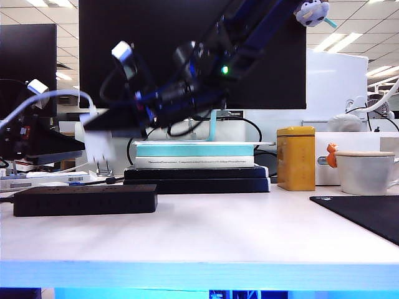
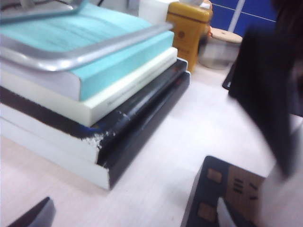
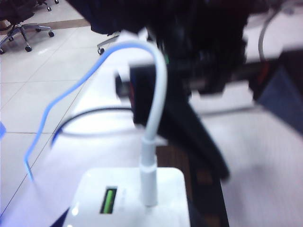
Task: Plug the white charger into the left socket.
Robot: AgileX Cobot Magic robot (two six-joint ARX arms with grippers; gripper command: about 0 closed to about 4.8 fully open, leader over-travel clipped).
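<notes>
White charger (image 1: 98, 146) hung upright, prongs down, just above black matte power strip (image 1: 85, 200)'s middle, cable (image 3: 154, 118) rising off its top. Right gripper (image 1: 100, 134) half-shut on it. Left gripper (image 1: 75, 144) fully spread, empty.

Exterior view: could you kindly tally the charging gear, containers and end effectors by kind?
Charging gear: 2 (black power strip, white charger)
Containers: 2 (yellow tin, beige cup)
End effectors: 2 (left end effector, open, at the table's left side; right end effector, gripping the charger above the strip)
Total: 6
</notes>
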